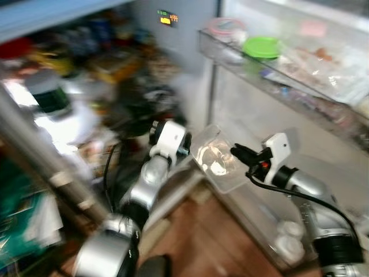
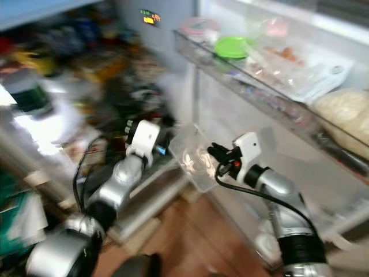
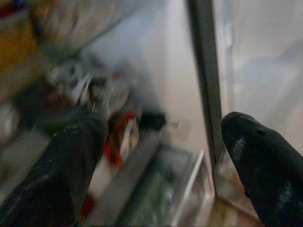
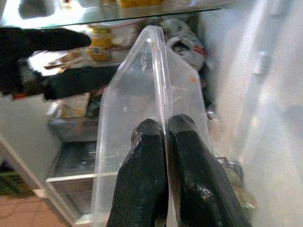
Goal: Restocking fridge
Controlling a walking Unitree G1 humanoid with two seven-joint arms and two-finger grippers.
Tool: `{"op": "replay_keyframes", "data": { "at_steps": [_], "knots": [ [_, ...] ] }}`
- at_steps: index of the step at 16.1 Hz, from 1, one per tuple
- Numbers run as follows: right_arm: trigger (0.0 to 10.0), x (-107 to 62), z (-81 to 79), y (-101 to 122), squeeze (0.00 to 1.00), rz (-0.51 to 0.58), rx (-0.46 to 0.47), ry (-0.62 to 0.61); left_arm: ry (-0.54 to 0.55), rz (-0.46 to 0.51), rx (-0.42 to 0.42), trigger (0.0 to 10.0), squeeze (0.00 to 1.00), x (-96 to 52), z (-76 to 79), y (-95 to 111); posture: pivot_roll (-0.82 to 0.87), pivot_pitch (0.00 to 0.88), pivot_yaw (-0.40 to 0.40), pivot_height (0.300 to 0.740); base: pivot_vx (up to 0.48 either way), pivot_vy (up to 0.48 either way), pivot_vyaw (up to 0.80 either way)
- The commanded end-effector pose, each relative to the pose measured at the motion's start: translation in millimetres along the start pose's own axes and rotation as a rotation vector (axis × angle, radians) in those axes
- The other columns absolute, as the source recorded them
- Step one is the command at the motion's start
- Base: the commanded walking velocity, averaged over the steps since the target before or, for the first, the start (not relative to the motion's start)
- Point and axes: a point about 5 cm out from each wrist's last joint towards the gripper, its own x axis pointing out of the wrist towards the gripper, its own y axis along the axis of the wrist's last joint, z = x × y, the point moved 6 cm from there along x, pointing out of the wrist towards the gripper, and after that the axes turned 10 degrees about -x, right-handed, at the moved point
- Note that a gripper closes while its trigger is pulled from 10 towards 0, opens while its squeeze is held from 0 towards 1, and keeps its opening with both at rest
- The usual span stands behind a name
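Note:
My right gripper (image 1: 236, 153) is shut on the rim of a clear plastic container (image 1: 214, 157), which it holds tilted in front of the open fridge, between the fridge body and the door. In the right wrist view both pads (image 4: 147, 142) pinch the container's thin edge (image 4: 158, 71). Just left of the container, my left gripper (image 1: 185, 150) is open and holds nothing. Its two black fingers (image 3: 71, 161) stand wide apart and point at the lower fridge shelves. The head views are blurred.
The fridge door shelf (image 1: 300, 78) on the right carries a green lid (image 1: 262, 47), a pink-lidded tub (image 1: 226, 26) and clear bags. Crowded fridge shelves (image 1: 104, 63) lie at left, white items (image 1: 291, 242) low in the door, and tiled floor (image 1: 213, 242) below.

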Motion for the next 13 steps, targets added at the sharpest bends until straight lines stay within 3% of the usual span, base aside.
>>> {"op": "replay_keyframes", "data": {
  "at_steps": [1, 2, 6, 7, 9, 13],
  "knots": [
    [10.0, -1.4, 8.1, 2.7, 0.00, 0.009, -0.020, -0.039, -0.003, 0.020, -0.039, 10.0, 0.00, -1.9, -2.0, 6.6, -0.01, 0.000, 0.016, 0.740, 0.000, 0.000, 0.77],
    [10.0, 0.6, 12.6, 4.5, 0.00, 0.019, -0.027, -0.078, 0.034, 0.032, -0.112, 10.0, 0.00, -12.7, -12.5, 6.1, 0.00, 0.000, 0.016, 0.740, 0.000, 0.000, 0.77],
    [10.0, 5.8, 17.8, 6.8, 0.00, 0.036, -0.033, -0.143, 0.087, 0.106, -0.228, 10.0, 0.00, -39.5, -27.7, 18.8, 0.02, 0.000, 0.013, 0.740, 0.000, 0.000, 0.77],
    [10.0, 6.1, 19.3, 5.0, 0.00, 0.033, -0.035, -0.161, 0.082, 0.153, -0.239, 10.0, 0.00, -46.9, -30.3, 32.5, 0.02, 0.002, 0.011, 0.740, 0.000, 0.000, 0.77],
    [10.0, 6.1, 22.2, 3.6, 0.00, 0.033, -0.033, -0.184, 0.082, 0.170, -0.258, 10.0, 0.00, -53.3, -34.3, 39.5, 0.03, 0.001, 0.010, 0.740, 0.000, 0.000, 0.77],
    [10.0, 10.7, 28.8, 6.4, 0.00, 0.051, -0.025, -0.264, 0.092, 0.092, -0.263, 10.0, 0.00, -76.8, -41.8, 16.5, 0.03, 0.000, 0.010, 0.740, 0.000, 0.000, 0.40]
  ]
}}
